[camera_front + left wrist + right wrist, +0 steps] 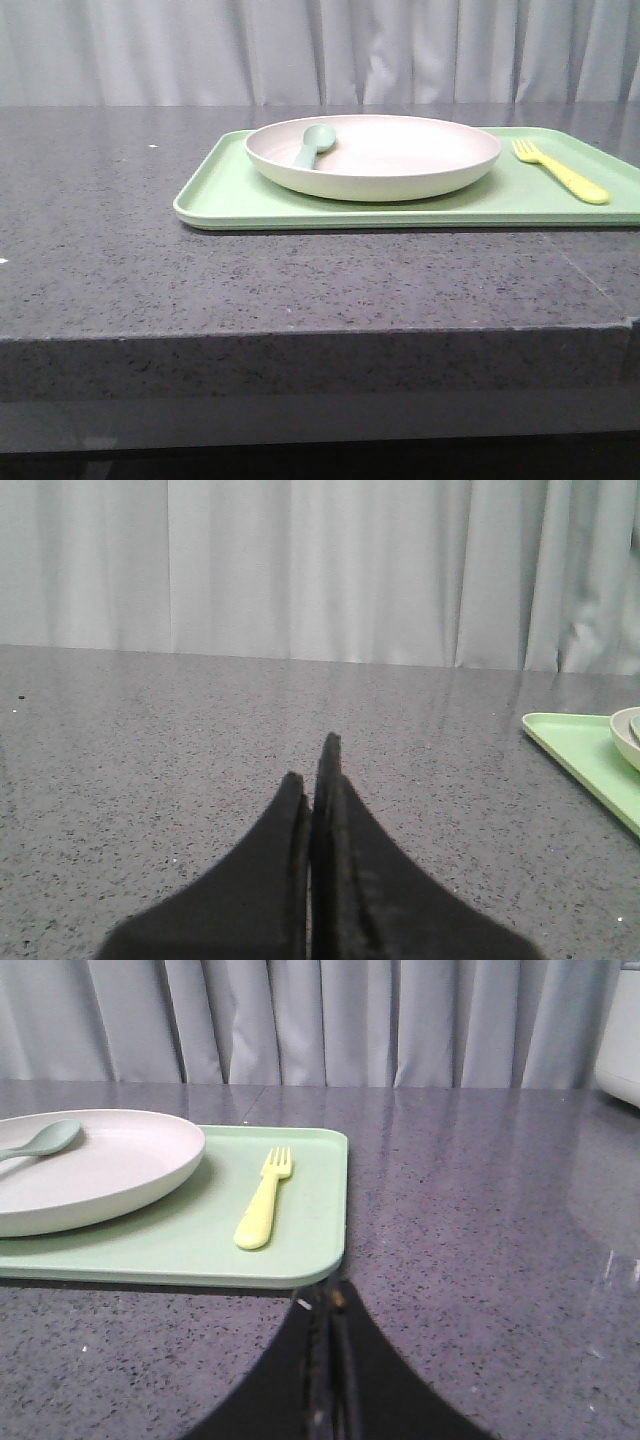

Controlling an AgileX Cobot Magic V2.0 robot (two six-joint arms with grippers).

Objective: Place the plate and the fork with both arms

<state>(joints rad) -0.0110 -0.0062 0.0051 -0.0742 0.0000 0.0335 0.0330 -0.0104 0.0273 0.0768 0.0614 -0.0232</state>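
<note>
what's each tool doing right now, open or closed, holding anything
Left tool: closed, fingers pressed together, holding nothing, over bare table.
Right tool: closed, holding nothing, near the tray edge; the fork lies untouched on the tray.

A dark grey speckled stone table fills the room's foreground; behind the table hangs a pale grey pleated curtain; light is soft.

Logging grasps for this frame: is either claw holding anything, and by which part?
Nothing is held. The left claw and right claw are both shut and empty; the fork and plate lie on the tray.
</note>
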